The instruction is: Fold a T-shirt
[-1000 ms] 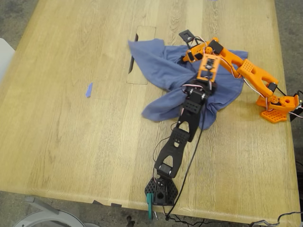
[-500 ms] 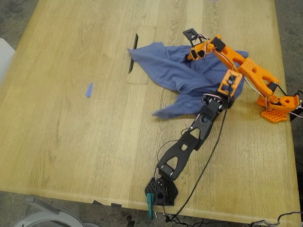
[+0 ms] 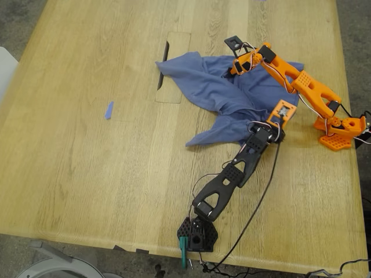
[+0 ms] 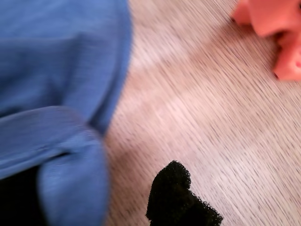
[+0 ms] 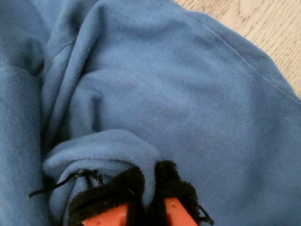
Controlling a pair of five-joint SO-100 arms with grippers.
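Already both pincers are at the crumpled T-shirt (image 3: 232, 95) on the wooden worktop (image 3: 87, 174).

Seen from beside it, the second pincer (image 5: 148, 195) has its padded jaws pressed together on a fold of blue cloth, the rest bunched just beyond its tips. The first pincer (image 4: 101, 197) sits at the shirt's hem, cloth draped between its jaws; whether they are closed I cannot tell.

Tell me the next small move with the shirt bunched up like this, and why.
Probably draw my first tool a little toward the exterior view's right, away from my second tool, which pinches a fold. The T-shirt lies bunched and creased between them, so spreading should flatten it.
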